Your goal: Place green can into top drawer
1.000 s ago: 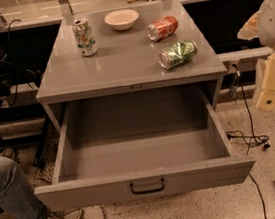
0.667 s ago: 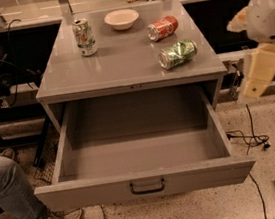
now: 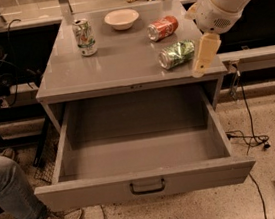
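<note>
I see the green can lying on its side at the right of the cabinet top, above the open top drawer, its long axis running roughly left-right. My gripper hangs just right of it, fully open.

floor: speckled stone | cables: lying right | cabinet: grey, centre

white can upright, rear-left | bowl rear-centre | orange-red can lying | person's leg bottom-left
</note>
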Action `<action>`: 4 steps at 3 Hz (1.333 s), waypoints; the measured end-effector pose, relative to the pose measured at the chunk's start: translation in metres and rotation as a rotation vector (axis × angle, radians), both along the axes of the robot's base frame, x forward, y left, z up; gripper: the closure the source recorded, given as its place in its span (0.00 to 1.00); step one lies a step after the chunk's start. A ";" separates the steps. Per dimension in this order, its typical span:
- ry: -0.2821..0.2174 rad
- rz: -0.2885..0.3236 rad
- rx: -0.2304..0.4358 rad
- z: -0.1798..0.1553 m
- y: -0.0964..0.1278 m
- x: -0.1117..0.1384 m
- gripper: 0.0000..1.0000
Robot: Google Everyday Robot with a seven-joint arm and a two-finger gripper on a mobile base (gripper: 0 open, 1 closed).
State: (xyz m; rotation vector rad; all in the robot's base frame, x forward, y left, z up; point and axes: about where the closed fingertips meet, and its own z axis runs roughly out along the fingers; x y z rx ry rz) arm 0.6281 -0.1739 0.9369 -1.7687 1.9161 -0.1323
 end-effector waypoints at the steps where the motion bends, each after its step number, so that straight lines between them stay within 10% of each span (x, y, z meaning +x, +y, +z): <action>1: 0.000 0.000 0.000 0.000 0.000 0.000 0.00; 4: 0.017 0.051 -0.159 -0.022 -0.011 0.034 0.00</action>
